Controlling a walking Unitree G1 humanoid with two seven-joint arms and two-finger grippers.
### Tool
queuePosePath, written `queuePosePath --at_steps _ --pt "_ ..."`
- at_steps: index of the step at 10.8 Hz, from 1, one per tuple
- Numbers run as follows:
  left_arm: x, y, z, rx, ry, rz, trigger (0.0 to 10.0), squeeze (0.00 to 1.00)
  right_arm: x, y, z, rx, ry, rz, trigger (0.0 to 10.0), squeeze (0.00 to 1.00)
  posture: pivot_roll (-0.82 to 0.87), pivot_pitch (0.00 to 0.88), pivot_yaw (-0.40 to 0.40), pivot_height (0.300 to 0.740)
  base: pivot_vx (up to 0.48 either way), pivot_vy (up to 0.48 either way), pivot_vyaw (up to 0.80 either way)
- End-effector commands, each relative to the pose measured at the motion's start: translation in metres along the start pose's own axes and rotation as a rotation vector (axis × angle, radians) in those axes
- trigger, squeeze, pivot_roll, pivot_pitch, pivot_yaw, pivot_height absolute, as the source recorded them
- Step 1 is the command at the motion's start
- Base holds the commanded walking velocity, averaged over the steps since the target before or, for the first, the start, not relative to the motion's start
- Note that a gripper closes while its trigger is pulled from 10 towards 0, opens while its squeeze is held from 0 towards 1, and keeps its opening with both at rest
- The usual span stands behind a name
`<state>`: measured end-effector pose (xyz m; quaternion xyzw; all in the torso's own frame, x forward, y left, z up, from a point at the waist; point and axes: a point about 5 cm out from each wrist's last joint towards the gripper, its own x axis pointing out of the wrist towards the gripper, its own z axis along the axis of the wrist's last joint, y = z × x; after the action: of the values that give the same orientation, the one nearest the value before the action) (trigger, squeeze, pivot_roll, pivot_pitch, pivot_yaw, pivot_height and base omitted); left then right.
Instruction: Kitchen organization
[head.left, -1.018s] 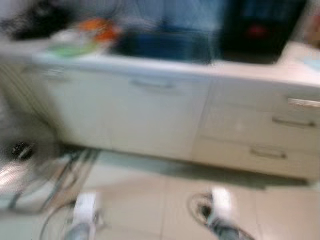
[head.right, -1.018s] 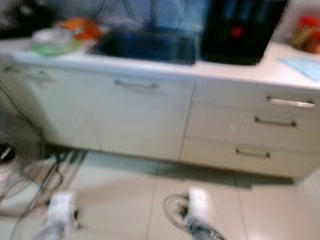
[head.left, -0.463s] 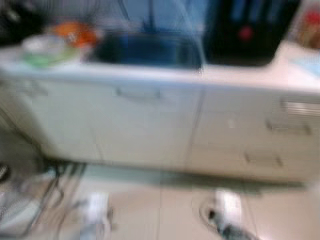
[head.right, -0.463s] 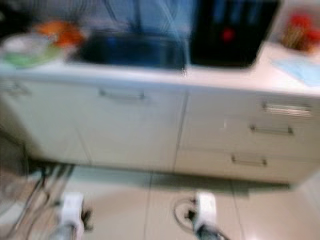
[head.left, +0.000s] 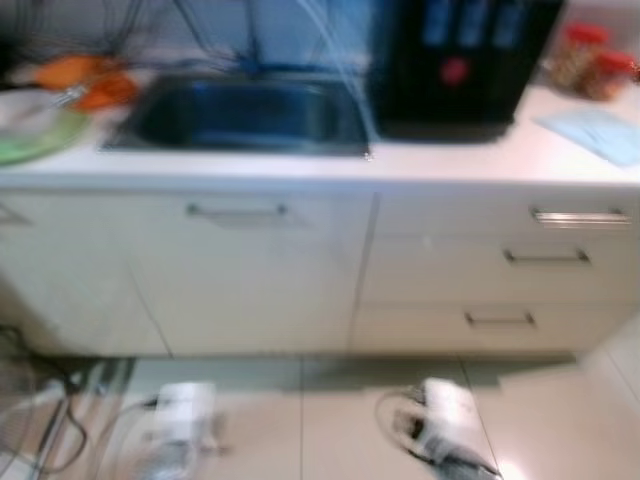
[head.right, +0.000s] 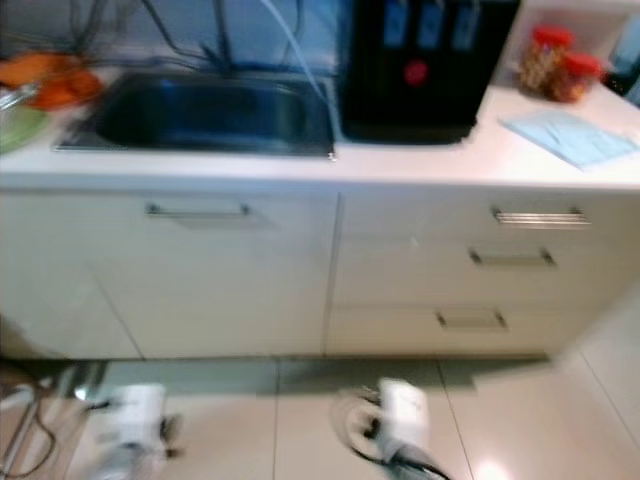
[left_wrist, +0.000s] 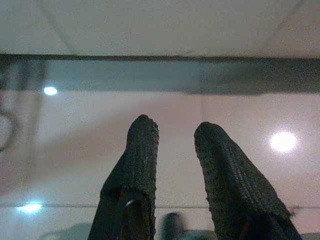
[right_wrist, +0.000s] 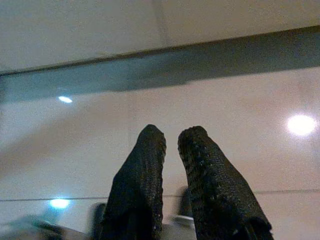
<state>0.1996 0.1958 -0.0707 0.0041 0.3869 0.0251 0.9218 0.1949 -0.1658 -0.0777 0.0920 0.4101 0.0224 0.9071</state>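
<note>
A white kitchen counter (head.left: 470, 165) runs across the view with a steel sink (head.left: 240, 115) set into it. A black appliance (head.left: 455, 60) with a red spot stands right of the sink. Two red-lidded jars (head.right: 555, 62) and a pale blue sheet (head.right: 565, 135) lie at the counter's right end. A green plate (head.left: 25, 140) and orange items (head.left: 85, 80) sit at the left. Both arms hang low over the floor, the left (head.left: 185, 425) and the right (head.left: 445, 425). My left gripper (left_wrist: 175, 127) is open and holds nothing. My right gripper (right_wrist: 172, 132) is shut and holds nothing.
Below the counter are a cupboard door with a bar handle (head.left: 235, 212) and three drawers (head.left: 545, 258) to its right. Cables (head.left: 50, 400) trail on the tiled floor (head.left: 320, 420) at the left. Hoses (head.left: 320, 40) hang over the sink.
The whole picture has slid left and sharpened, so the camera has turned right; the jars and blue sheet have come further into view. Both arms still hang low.
</note>
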Motion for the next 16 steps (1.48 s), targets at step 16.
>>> queuePosePath --at_steps 16 --pt "-0.0026 0.0139 -0.0052 0.007 0.024 0.037 10.0 0.00 0.0051 0.0158 0.0112 -0.018 -0.033 0.052 10.0 0.00 0.20 0.000 -0.034 0.740 0.147 0.156 0.00"
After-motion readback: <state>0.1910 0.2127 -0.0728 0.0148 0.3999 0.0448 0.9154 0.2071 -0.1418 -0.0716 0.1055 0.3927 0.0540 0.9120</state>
